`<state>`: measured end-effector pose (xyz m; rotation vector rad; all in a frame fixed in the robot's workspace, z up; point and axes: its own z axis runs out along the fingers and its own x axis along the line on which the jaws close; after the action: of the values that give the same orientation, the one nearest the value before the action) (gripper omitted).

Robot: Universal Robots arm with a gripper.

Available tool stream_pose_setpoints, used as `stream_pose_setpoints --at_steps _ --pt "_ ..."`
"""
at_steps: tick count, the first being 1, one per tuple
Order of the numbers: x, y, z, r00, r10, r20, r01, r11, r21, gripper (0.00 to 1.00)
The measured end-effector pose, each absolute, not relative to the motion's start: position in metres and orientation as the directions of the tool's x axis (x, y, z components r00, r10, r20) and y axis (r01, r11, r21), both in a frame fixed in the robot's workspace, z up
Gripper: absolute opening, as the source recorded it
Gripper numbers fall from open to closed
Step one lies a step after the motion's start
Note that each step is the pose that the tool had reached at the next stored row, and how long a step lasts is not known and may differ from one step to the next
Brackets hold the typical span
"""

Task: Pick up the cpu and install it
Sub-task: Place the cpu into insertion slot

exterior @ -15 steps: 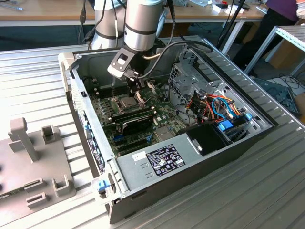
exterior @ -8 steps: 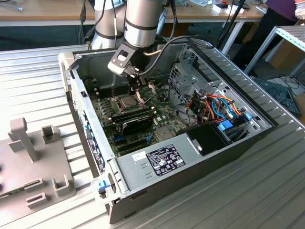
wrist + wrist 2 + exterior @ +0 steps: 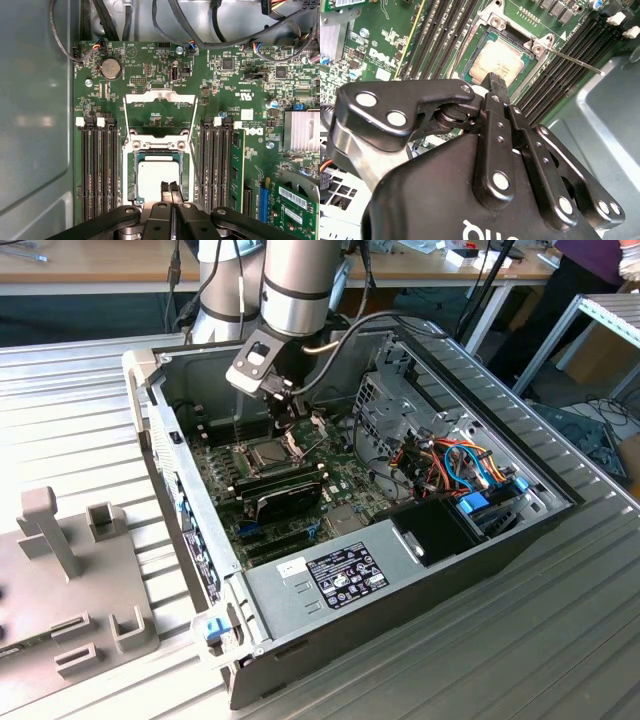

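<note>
The cpu [image 3: 156, 176], a small square chip with a silvery top, lies flat in the dark socket on the green motherboard [image 3: 150, 65]. It also shows in the second wrist view [image 3: 499, 59] and in the exterior view [image 3: 268, 452]. The socket's hinged metal frame [image 3: 160, 106] stands swung open, and its thin lever [image 3: 576, 60] sticks out to one side. My gripper [image 3: 170, 189] hangs just above one edge of the cpu, shut, its fingertips [image 3: 493, 80] pressed together with nothing between them. In the exterior view the gripper [image 3: 285, 412] reaches down into the open computer case.
Memory slots [image 3: 100, 170] flank the socket on both sides. A black oblong module [image 3: 285, 495] lies near the socket, with a power supply [image 3: 340, 575], a drive cage [image 3: 385, 405] and cable bundles [image 3: 460, 465] around. The case walls [image 3: 180, 460] enclose the board. A grey fixture [image 3: 60, 540] stands outside.
</note>
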<state>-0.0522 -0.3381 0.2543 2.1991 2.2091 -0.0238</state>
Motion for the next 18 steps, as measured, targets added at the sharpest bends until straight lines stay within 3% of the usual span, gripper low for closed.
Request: stream_pose_setpoints --at_steps 18 --pt "-0.0522 -0.3380 0.2626 -0.004 1.000 -0.028 1.000 0.005 0.007 0.11"
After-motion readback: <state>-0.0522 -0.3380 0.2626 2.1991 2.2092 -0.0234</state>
